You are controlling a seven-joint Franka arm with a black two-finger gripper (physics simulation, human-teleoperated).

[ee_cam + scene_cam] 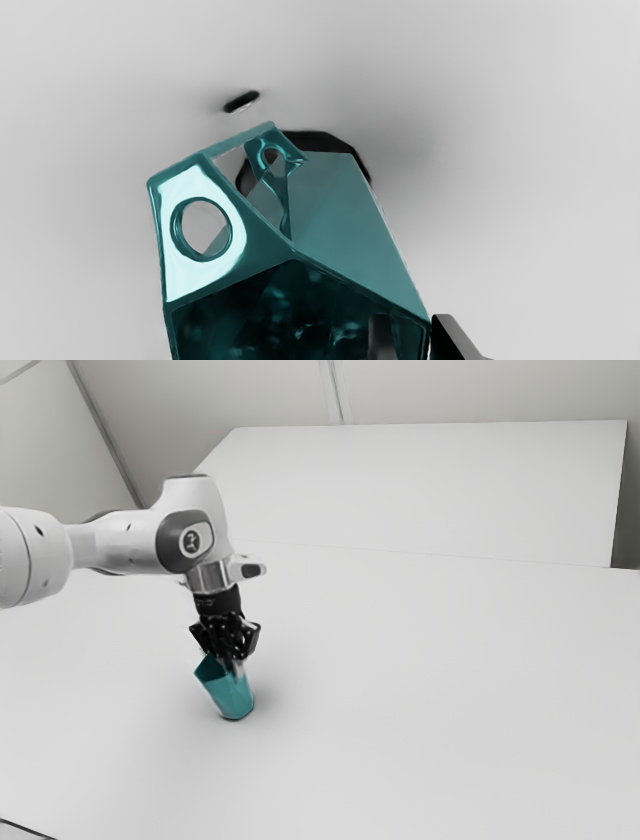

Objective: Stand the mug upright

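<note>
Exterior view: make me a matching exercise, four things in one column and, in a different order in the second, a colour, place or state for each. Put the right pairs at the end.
Things
1. Mug
2. Gripper
3. Arm
4. Table

Colour, place or state
A. White and grey, coming in from the exterior view's left
B. Pale surface below the other three
C. Teal and tilted
D. Black, at the mug's open end

Right pairs: 1-C, 2-D, 3-A, 4-B
</note>
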